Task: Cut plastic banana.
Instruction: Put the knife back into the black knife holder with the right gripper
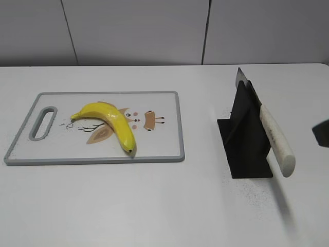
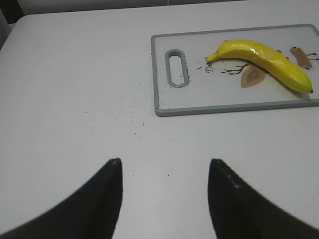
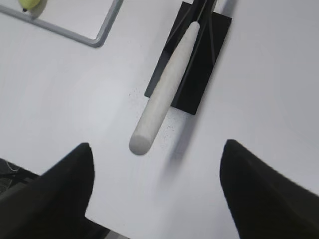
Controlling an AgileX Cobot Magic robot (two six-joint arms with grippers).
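Observation:
A yellow plastic banana (image 1: 109,122) lies whole on a white cutting board with a grey rim (image 1: 175,154); both also show in the left wrist view, the banana (image 2: 264,60) on the board (image 2: 199,107). A knife with a white handle (image 1: 276,139) rests slanted in a black stand (image 1: 244,139); the right wrist view shows the handle (image 3: 164,94) and the stand (image 3: 207,64). My left gripper (image 2: 164,164) is open and empty over bare table, left of the board. My right gripper (image 3: 157,149) is open and empty, just short of the handle's end; a dark part of it shows at the exterior view's right edge (image 1: 323,132).
The table's front edge (image 3: 149,234) runs under the right gripper. Dark specks lie on the table near the board's handle slot (image 2: 177,67) and around the stand.

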